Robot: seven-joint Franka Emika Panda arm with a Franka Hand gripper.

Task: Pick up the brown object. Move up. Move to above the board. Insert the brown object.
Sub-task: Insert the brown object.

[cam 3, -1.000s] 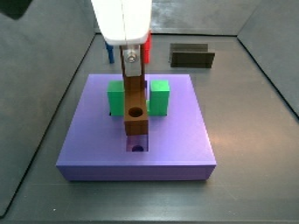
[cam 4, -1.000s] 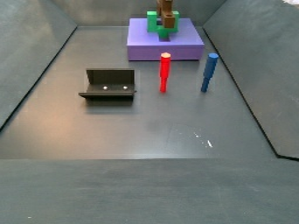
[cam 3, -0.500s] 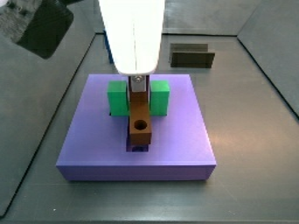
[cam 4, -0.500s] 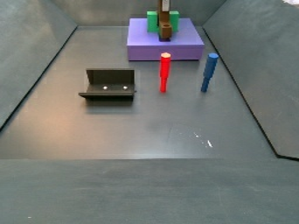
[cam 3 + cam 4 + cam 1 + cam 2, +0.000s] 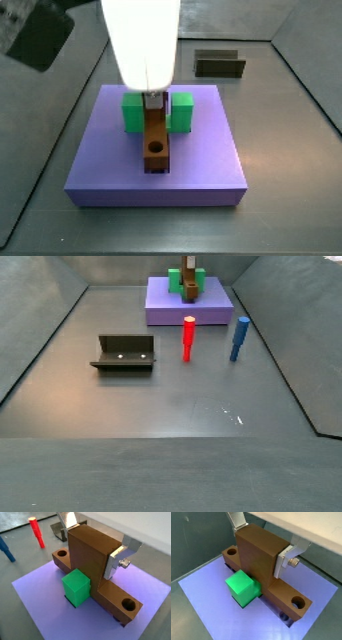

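Both wrist views look steeply down at close range between the gripper (image 5: 93, 543) fingers (image 5: 286, 558), filling most of the frame with the brown object (image 5: 93, 559), the green block (image 5: 243, 587) and the board (image 5: 211, 607). A side view sits high and near, facing the board (image 5: 201, 170) lengthwise with the dark box (image 5: 219, 64) beyond at one o'clock. A side view stands well back across the floor (image 5: 201, 406), placing the board (image 5: 167, 314) far off at twelve o'clock; both side views share board, gripper (image 5: 155, 100) and box (image 5: 124, 353).
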